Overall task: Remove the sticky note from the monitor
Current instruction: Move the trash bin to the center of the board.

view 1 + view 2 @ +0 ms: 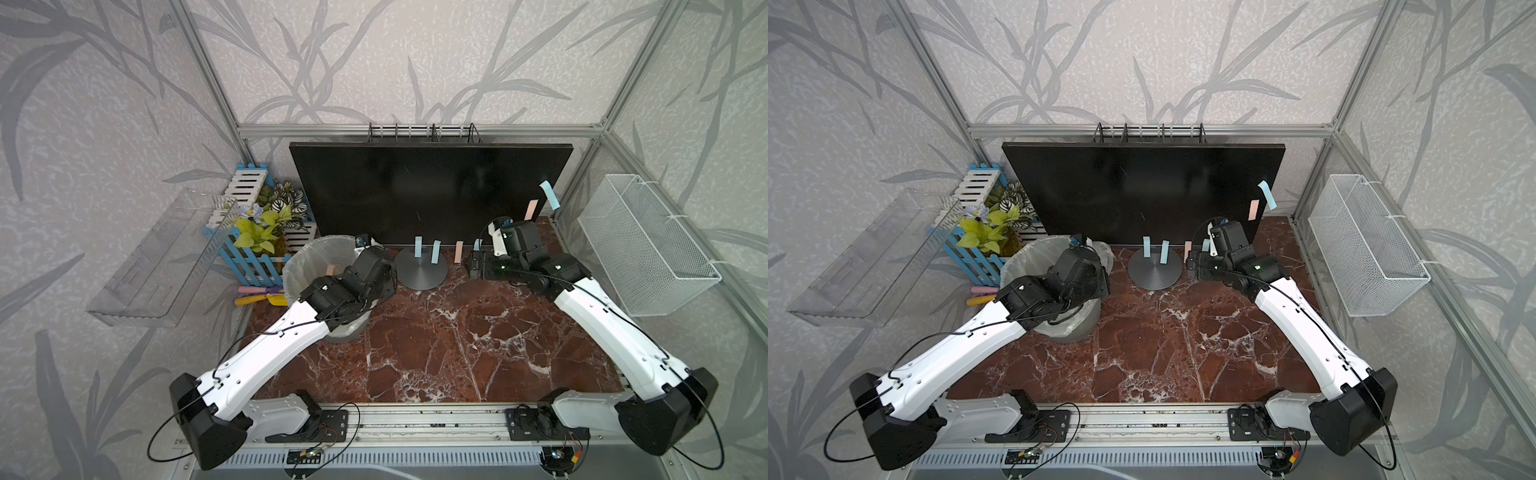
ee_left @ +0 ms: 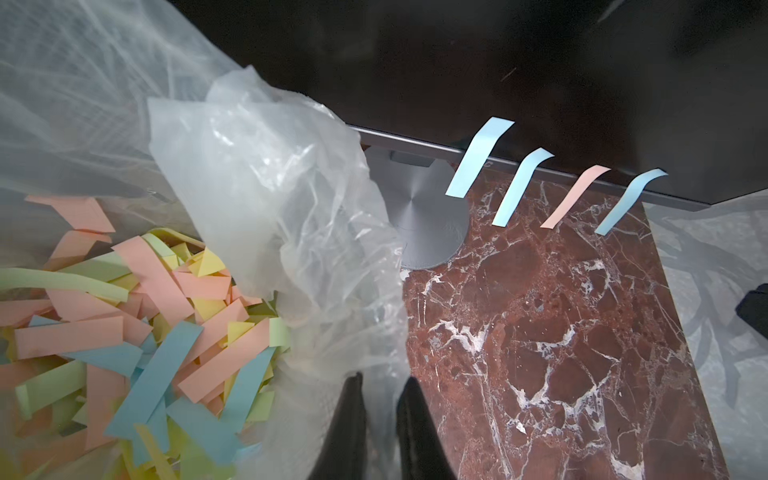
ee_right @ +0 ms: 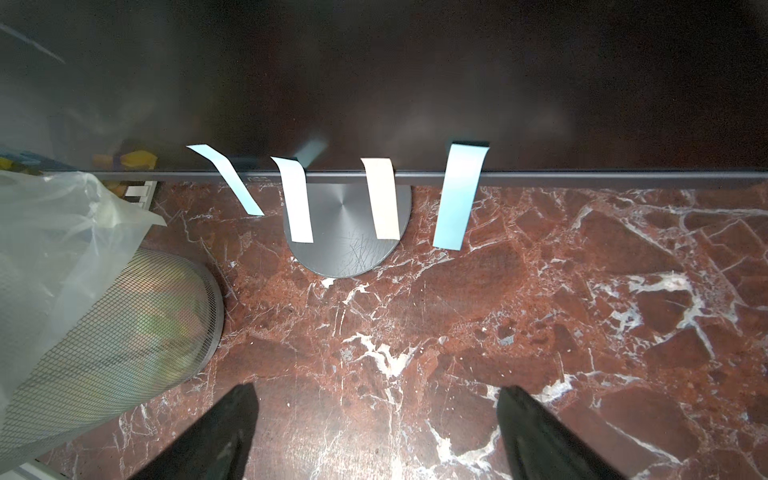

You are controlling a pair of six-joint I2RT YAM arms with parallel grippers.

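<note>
Reading both top views: the monitor [image 1: 415,187] stands at the back of the marble worktop [image 1: 436,345] on its round grey disc foot [image 1: 419,276]. It carries 6 sticky notes: 4 lower-edge strips [image 1: 435,251] hang from the bottom bezel and 2 side-edge strips [image 1: 531,210] hang near its right edge. The lined mesh waste bin [image 1: 299,255] sits just beside the foot, probably so that a peeled strip needs only a short carry. The left arm [image 1: 291,328] reaches over the bin. The right arm [image 1: 590,303] sits low in front of the bottom bezel.

Left wrist view: the left claw [image 2: 382,380] has its fingers closed on the bin's plastic liner [image 2: 270,187]. No strip shows between them. Discarded strips [image 2: 145,311] in pink, blue, green and yellow lie in the bin. This arm appears to be gripping the liner.

Right wrist view: the right claw [image 3: 376,390] is spread wide and empty above the worktop, facing the 4 hanging strips but apart from them. Each strip is stuck to the screen by its top end only, so its tail hangs free below the bezel as a tab. The wide blue strip [image 3: 459,195] lies nearest this claw's line. The likely next step is to advance, pinch that tail and peel gently, so that the pull does not rock the monitor.
</note>
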